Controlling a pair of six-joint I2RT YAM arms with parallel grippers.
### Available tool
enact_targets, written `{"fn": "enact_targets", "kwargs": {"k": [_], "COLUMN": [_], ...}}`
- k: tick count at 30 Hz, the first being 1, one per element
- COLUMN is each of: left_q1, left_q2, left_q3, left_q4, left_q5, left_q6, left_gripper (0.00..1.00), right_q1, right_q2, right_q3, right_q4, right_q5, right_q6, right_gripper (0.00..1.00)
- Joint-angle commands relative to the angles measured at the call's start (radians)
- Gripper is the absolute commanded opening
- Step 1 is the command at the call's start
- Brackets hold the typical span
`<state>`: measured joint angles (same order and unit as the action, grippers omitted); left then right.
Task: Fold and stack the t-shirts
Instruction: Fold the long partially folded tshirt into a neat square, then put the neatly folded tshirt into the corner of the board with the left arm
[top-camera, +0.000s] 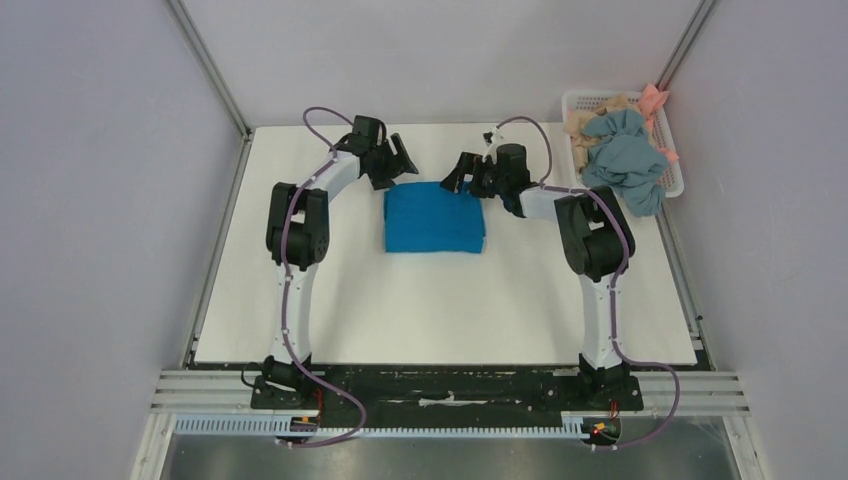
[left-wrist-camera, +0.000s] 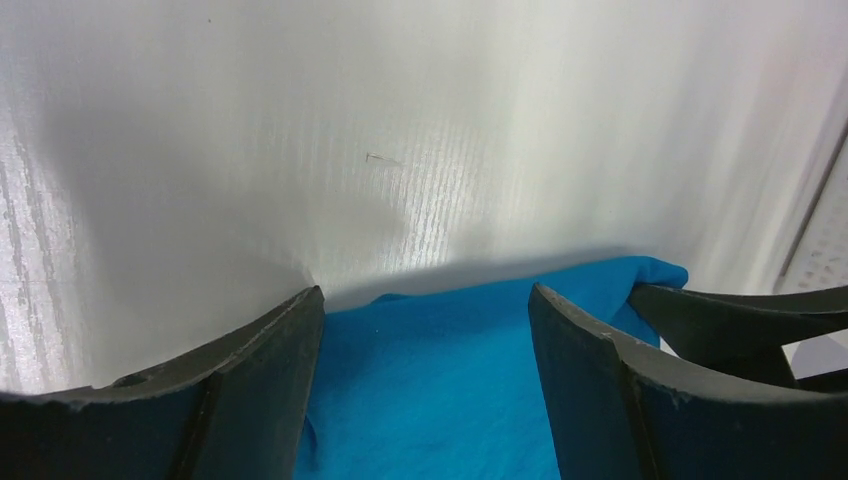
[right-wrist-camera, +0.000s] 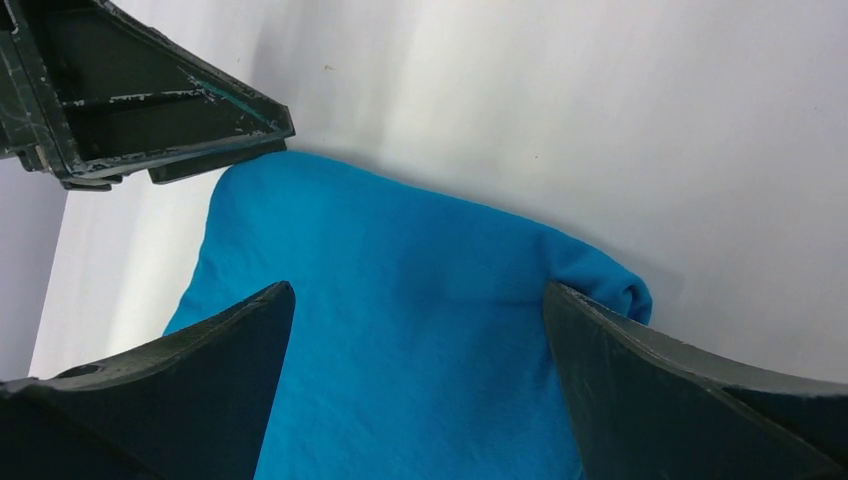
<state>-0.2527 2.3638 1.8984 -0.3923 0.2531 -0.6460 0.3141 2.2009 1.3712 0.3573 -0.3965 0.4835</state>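
A blue t-shirt lies folded into a rectangle near the back middle of the white table. My left gripper hovers open at its far left corner; the shirt shows between its jaws, nothing held. My right gripper is open at the far right corner, over the shirt, with the folded edge beside its right finger. The left gripper's fingers show at the top left of the right wrist view.
A white basket at the back right holds a grey-blue shirt, a tan one and a pink one. The grey-blue shirt hangs over the basket's front rim. Grey walls enclose the white table.
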Motion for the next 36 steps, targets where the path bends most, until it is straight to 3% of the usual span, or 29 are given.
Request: {"fn": "enact_targets", "kwargs": {"k": [1, 6, 11, 17, 24, 30, 34, 36], "left_q1": [0.000, 0.000, -0.001, -0.003, -0.017, -0.034, -0.064, -0.067], "left_q2": [-0.019, -0.179, -0.363, -0.416, -0.372, -0.278, -0.261, -0.262], "left_q3": [0.015, 0.015, -0.217, -0.432, -0.551, -0.550, -0.541, -0.514], "left_q4": [-0.111, -0.162, -0.112, -0.041, 0.079, 0.112, 0.100, 0.061], "left_q5": [-0.040, -0.155, -0.215, -0.105, -0.021, 0.054, 0.016, -0.027], "left_q6": [0.055, 0.084, 0.075, 0.048, 0.011, -0.015, -0.009, 0.011], "left_gripper": [0.82, 0.83, 0.83, 0.84, 0.77, 0.44, 0.03, 0.02], "right_q1": [-0.010, -0.013, -0.013, -0.014, -0.013, -0.013, -0.013, -0.015], "right_q2": [-0.044, -0.227, -0.486, -0.774, -1.015, -1.120, -1.145, -1.147], "right_q3": [0.047, 0.025, -0.247, -0.552, -0.757, -0.837, -0.848, -0.850], "right_q4": [-0.125, -0.169, -0.119, -0.098, -0.130, -0.170, -0.181, -0.188], "right_q5": [0.087, 0.163, 0.253, 0.323, 0.381, 0.452, 0.496, 0.505], "right_q6": [-0.030, -0.100, -0.124, -0.119, -0.130, -0.143, -0.165, -0.174], "right_gripper": [0.98, 0.98, 0.98, 0.98, 0.98, 0.98, 0.98, 0.98]}}
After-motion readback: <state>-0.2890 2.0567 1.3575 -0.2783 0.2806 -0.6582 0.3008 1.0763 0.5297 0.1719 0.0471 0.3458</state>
